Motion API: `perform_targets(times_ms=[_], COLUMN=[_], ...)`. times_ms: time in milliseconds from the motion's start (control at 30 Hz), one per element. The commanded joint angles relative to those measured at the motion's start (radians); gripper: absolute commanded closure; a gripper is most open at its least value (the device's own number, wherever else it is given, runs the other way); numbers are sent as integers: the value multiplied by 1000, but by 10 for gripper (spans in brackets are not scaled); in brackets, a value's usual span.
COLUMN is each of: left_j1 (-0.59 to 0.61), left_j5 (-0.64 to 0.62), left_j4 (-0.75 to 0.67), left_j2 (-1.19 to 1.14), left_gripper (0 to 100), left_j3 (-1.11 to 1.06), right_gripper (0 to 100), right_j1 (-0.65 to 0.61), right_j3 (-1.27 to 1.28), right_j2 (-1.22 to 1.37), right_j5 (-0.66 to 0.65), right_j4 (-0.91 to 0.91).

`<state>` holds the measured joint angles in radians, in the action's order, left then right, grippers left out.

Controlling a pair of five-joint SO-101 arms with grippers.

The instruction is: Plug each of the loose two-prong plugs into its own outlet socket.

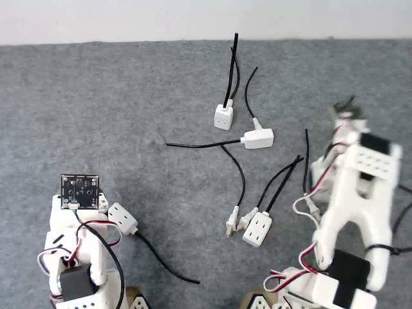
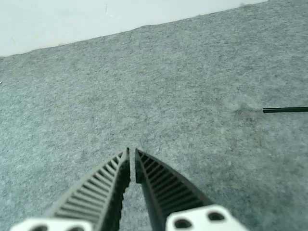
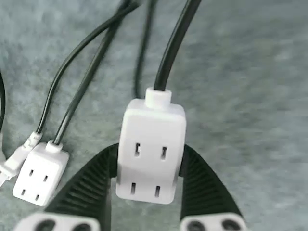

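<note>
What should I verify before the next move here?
1. Grip: right gripper shut on the held socket, fingers against both its sides: ok.
2. Slots of the held socket empty: ok.
3. Spare arm: left gripper shut, nothing in it: ok.
4. Plug picked up: not ok; a loose plug lies beside the second socket.
5. Cords near that plug free of tangles: cannot tell.

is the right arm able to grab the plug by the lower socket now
Probably not yet: the plug lies uncovered, but the right pincer is shut on another socket.
</note>
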<state>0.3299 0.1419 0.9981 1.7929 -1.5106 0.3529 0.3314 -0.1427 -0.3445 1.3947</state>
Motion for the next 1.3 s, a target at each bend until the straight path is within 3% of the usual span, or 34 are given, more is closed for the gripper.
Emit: perform_targets(times_ms=[0, 133, 300, 533, 900, 967, 1133, 1267], left_j1=[-2, -2, -2, -2, -2, -2, -2, -2], left_j5=[-9, -9, -9, -9, -9, -9, -9, -9], left_j4=[-31, -31, -31, -31, -29, -29, -29, -29], left_j2=[2, 2, 2, 2, 2, 2, 2, 2], left_gripper=[988, 988, 988, 988, 988, 988, 988, 988], left_j3=[1, 1, 1, -1, -1, -1, -1, -1], right_gripper=[991, 991, 991, 991, 978, 912, 634, 585], right_j1=[87, 142, 211, 214, 320, 320, 317, 268], right_j3=[-138, -54, 132, 302, 356, 358, 354, 350], right_j2=[1, 2, 2, 2, 2, 2, 1, -1], right_j5=[-58, -112, -147, -166, -167, -167, -167, -166], right_j4=[67, 45, -145, -320, -363, -358, -314, -312])
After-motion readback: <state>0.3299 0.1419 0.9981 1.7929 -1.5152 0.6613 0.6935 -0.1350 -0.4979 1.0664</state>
